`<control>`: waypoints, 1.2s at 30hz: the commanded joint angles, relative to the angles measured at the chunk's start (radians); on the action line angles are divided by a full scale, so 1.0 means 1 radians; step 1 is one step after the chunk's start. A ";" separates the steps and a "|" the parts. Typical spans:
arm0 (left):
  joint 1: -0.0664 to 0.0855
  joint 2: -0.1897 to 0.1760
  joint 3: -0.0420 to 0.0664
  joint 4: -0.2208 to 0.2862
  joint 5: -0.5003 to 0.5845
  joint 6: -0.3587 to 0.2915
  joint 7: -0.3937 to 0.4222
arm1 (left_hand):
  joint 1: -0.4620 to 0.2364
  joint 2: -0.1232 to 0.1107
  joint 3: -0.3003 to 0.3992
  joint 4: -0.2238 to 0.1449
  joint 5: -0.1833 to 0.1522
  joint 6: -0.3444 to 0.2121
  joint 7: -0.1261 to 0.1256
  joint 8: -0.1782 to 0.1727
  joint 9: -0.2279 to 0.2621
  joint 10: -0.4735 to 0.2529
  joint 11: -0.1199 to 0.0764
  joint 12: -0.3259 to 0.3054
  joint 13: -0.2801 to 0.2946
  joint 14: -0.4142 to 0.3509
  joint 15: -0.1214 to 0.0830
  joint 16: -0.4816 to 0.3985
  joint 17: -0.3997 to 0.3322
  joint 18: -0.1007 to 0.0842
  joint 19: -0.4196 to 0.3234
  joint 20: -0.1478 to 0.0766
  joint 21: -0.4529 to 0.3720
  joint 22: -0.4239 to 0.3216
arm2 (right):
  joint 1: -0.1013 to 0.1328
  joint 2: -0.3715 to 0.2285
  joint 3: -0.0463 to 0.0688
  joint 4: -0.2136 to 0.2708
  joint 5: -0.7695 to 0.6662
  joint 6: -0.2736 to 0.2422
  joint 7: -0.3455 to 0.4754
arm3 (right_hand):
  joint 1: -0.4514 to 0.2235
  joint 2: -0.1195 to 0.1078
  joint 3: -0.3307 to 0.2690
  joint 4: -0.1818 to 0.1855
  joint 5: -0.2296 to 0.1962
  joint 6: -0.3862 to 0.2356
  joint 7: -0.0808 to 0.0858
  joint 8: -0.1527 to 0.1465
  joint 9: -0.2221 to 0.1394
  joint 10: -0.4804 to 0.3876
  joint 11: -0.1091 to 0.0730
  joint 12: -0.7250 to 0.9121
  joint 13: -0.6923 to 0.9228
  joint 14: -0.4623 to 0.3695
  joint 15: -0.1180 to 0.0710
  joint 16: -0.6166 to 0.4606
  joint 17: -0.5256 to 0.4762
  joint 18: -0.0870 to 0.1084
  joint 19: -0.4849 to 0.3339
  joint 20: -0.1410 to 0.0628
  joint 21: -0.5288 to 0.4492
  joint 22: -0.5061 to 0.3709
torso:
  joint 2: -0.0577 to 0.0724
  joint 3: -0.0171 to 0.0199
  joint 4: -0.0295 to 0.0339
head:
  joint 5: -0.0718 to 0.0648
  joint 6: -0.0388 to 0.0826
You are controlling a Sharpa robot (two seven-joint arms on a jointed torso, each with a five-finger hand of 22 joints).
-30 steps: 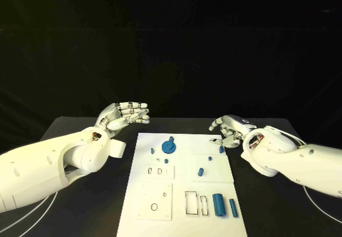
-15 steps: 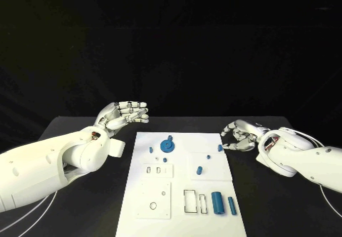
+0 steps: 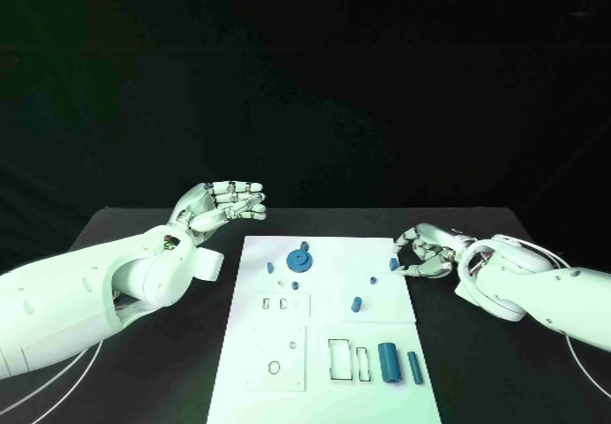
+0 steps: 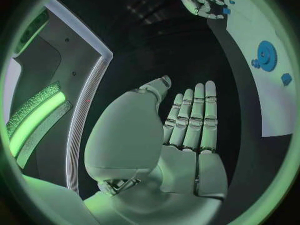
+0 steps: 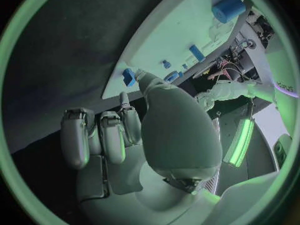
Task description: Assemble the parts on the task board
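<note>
The white task board lies mid-table. On it sit a blue gear, several small blue pegs such as one near the middle, and two blue cylinders at the near right. A small blue piece stands at the board's far right edge. My right hand hovers just right of that piece with its fingers curled in and nothing in them. In the right wrist view its thumb ends beside the piece; I cannot tell whether it touches. My left hand is raised beyond the board's far left corner, fingers loosely bent, holding nothing.
Outlined slots and cut-outs mark the board's near half. Black table surrounds the board on both sides. The left forearm lies along the board's left side.
The right hand has drawn back off the board's far right part to the table beside it, leaving the small blue piece standing there. The left hand has stayed put.
</note>
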 commanded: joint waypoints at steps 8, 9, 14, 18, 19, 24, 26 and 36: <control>0.000 0.002 0.001 0.000 0.004 0.020 0.007 | 0.002 0.010 -0.001 -0.005 -0.001 0.004 0.049 0.005 0.001 0.001 -0.005 0.002 0.000 0.001 -0.005 -0.001 0.001 0.012 0.002 0.000 0.004 0.001 | -0.004 0.023 0.000 -0.019 0.005 0.018 0.008 | 0.007 0.031 0.009 0.006 0.009 0.017 -0.006 0.012 -0.002 0.013 -0.004 0.007 0.074 0.106 0.004 0.004 0.263 -0.012 0.025 0.001 0.006 0.160 | -0.001 -0.0006 0.0007 | -0.003 -0.007; 0.000 0.002 0.001 0.000 0.004 0.020 0.007 | 0.002 0.010 -0.001 -0.005 -0.001 0.004 0.049 0.005 0.001 0.001 -0.005 0.002 0.000 0.001 -0.005 -0.001 0.001 0.012 0.002 0.000 0.004 0.001 | -0.004 0.023 0.000 -0.020 0.005 0.018 0.008 | 0.007 0.031 0.009 0.006 0.009 0.017 -0.006 0.012 -0.002 0.013 -0.004 0.007 0.074 0.106 0.004 0.004 0.263 -0.012 0.025 0.001 0.006 0.160 | -0.001 -0.0008 0.0010 | -0.004 -0.007; 0.000 0.002 0.001 -0.002 0.004 0.020 0.007 | 0.002 0.010 -0.001 -0.005 -0.001 0.004 0.049 0.005 0.001 0.001 -0.005 0.002 0.000 0.001 -0.005 -0.001 0.001 0.012 0.002 0.000 0.004 0.001 | -0.006 0.031 0.000 -0.024 0.005 0.018 0.007 | 0.010 0.051 0.030 0.008 0.009 0.035 -0.013 0.022 -0.004 0.021 -0.010 0.011 0.081 0.106 -0.001 0.004 0.263 -0.012 0.027 -0.002 0.008 0.163 | -0.002 -0.0003 0.0007 | -0.003 -0.008; 0.000 0.002 0.001 -0.003 0.004 0.021 0.006 | 0.002 0.010 -0.001 -0.005 -0.001 0.004 0.049 0.005 0.001 0.001 -0.005 0.002 0.000 0.001 -0.005 -0.001 0.001 0.012 0.002 0.000 0.004 0.001 | -0.008 0.036 0.000 -0.025 0.005 0.015 0.004 | 0.012 0.060 0.044 0.006 0.009 0.048 -0.019 0.030 -0.004 0.026 -0.016 0.013 0.085 0.106 -0.006 0.004 0.263 -0.012 0.028 -0.006 0.009 0.164 | -0.002 -0.0013 -0.0001 | 0.001 -0.008; 0.000 0.002 0.001 -0.003 0.004 0.021 0.005 | 0.002 0.010 -0.001 -0.005 -0.001 0.004 0.049 0.005 0.001 0.001 -0.005 0.002 0.000 0.001 -0.005 -0.001 0.001 0.012 0.002 0.000 0.004 0.001 | -0.008 0.038 0.000 -0.025 0.005 0.015 0.002 | 0.011 0.061 0.045 0.006 0.009 0.049 -0.019 0.031 -0.004 0.027 -0.016 0.014 0.085 0.106 -0.006 0.004 0.263 -0.013 0.028 -0.006 0.009 0.165 | -0.002 -0.0006 -0.0004 | 0.001 -0.009; 0.000 0.002 0.001 -0.004 0.004 0.022 0.004 | 0.002 0.010 -0.001 -0.005 -0.001 0.004 0.049 0.005 0.001 0.001 -0.005 0.002 0.000 0.001 -0.005 -0.001 0.001 0.012 0.002 0.000 0.004 0.001 | -0.009 0.039 0.000 -0.028 0.005 0.011 -0.003 | 0.012 0.064 0.052 0.005 0.008 0.056 -0.022 0.035 -0.004 0.029 -0.018 0.015 0.087 0.106 -0.008 0.004 0.263 -0.013 0.030 -0.008 0.011 0.167 | -0.002 -0.0008 0.0013 | 0.000 -0.010; 0.000 0.002 0.001 -0.004 0.004 0.022 0.003 | 0.002 0.010 -0.001 -0.005 -0.001 0.004 0.049 0.005 0.001 0.001 -0.005 0.002 0.000 0.001 -0.005 -0.001 0.001 0.012 0.002 0.000 0.004 0.001 | -0.009 0.039 0.000 -0.029 0.004 0.010 -0.005 | 0.013 0.065 0.055 0.004 0.008 0.058 -0.023 0.036 -0.004 0.030 -0.019 0.015 0.088 0.106 -0.009 0.004 0.263 -0.013 0.030 -0.009 0.012 0.167 | -0.002 -0.0011 0.0007 | 0.001 -0.010; 0.000 0.000 0.001 -0.006 0.004 0.021 0.002 | 0.000 0.011 0.000 -0.005 -0.002 0.004 0.049 0.005 0.001 0.000 -0.004 0.003 0.000 0.000 -0.005 -0.002 0.002 0.011 0.001 0.000 0.005 0.001 | -0.010 0.038 0.000 -0.031 0.001 0.008 -0.009 | 0.009 0.055 0.056 0.002 0.007 0.054 -0.022 0.035 -0.006 0.026 -0.019 0.012 0.084 0.106 -0.010 0.004 0.263 -0.014 0.031 -0.010 0.012 0.168 | -0.002 0.0004 -0.0005 | -0.002 -0.012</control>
